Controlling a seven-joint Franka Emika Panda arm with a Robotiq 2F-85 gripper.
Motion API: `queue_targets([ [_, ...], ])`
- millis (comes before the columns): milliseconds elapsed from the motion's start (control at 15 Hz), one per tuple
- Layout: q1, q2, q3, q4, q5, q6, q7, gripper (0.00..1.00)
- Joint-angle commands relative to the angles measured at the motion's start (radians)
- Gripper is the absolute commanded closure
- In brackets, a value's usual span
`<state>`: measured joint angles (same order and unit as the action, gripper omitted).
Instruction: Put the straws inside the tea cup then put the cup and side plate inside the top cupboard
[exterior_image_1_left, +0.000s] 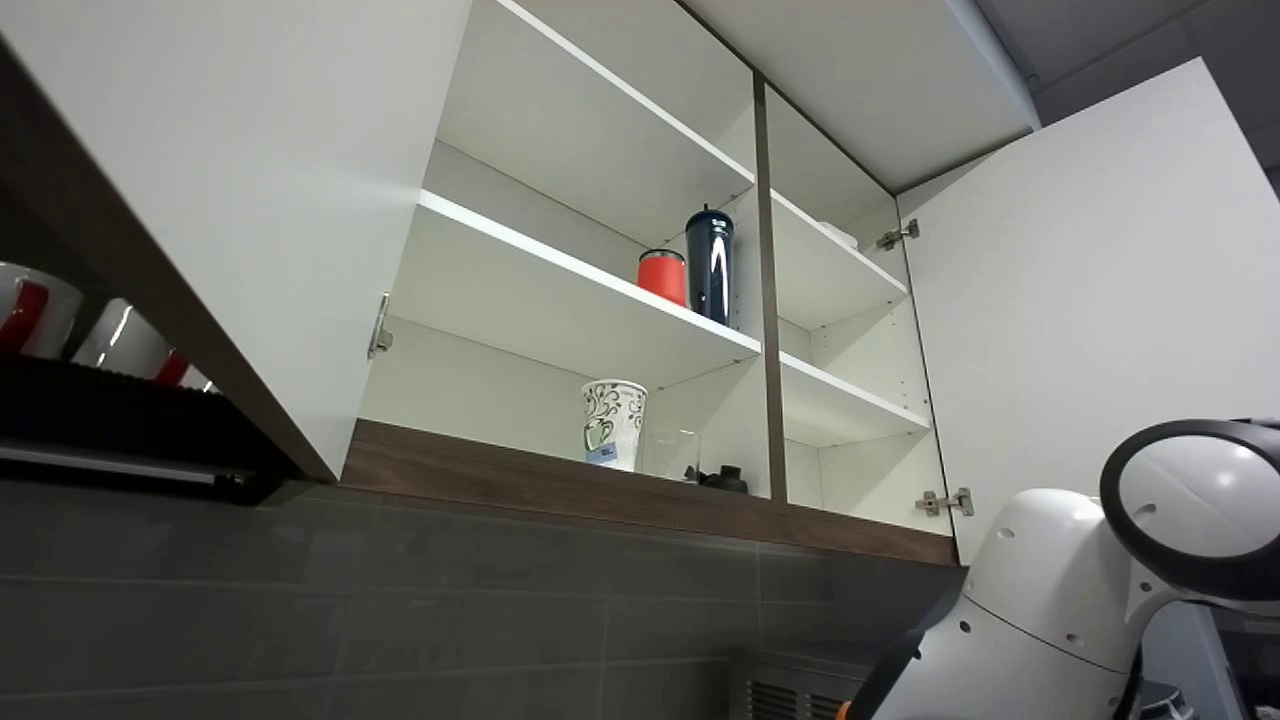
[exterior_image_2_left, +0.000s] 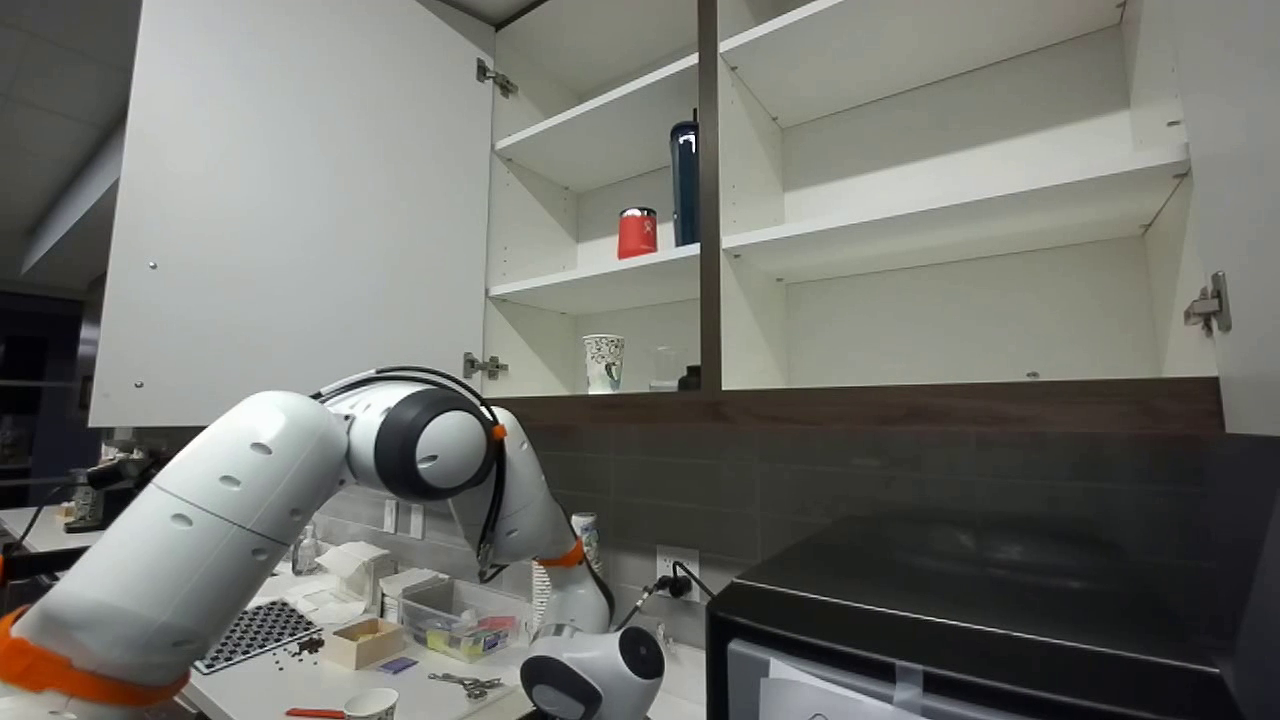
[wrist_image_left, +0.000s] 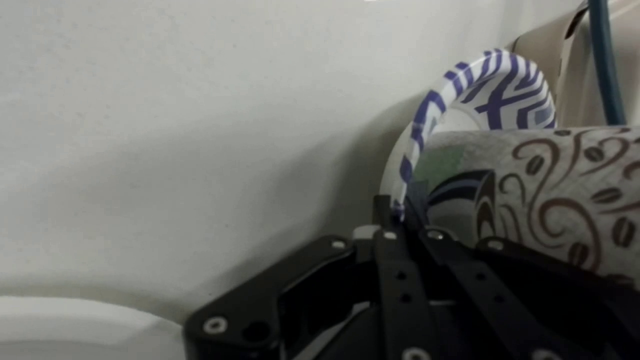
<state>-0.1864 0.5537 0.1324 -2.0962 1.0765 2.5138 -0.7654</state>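
The side plate (wrist_image_left: 515, 95), with a blue-and-white patterned rim, is tilted in the wrist view. My gripper (wrist_image_left: 397, 212) is shut on its near rim. A white beaker-like piece with swirls and coffee beans (wrist_image_left: 565, 200) covers the plate's right part. The gripper is out of frame in both exterior views. The top cupboard (exterior_image_1_left: 550, 490) stands open in both exterior views (exterior_image_2_left: 950, 405). A white patterned cup (exterior_image_1_left: 614, 425) stands on its lowest level, also in an exterior view (exterior_image_2_left: 603, 362). I cannot tell if it is the tea cup. No straws show clearly.
Open cupboard doors (exterior_image_1_left: 1090, 300) flank the shelves. A red cup (exterior_image_1_left: 662, 278) and dark tumbler (exterior_image_1_left: 710, 265) stand on the middle shelf. A paper cup (exterior_image_2_left: 370, 703), scissors (exterior_image_2_left: 467, 685) and a clear bin (exterior_image_2_left: 465, 620) are on the table. A white rim (wrist_image_left: 75, 320) lies left of the gripper.
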Motion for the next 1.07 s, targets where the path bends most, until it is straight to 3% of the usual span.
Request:
queue_targets([
  [0,-0.005,-0.077,-0.025,-0.053,0.000,-0.106,-0.045,0.99],
  [533,0.020,-0.189,-0.137,-0.143,-0.090,-0.163,0.022,0.99],
  [1000,0.018,-0.349,-0.169,-0.268,-0.290,-0.292,0.050,0.99],
])
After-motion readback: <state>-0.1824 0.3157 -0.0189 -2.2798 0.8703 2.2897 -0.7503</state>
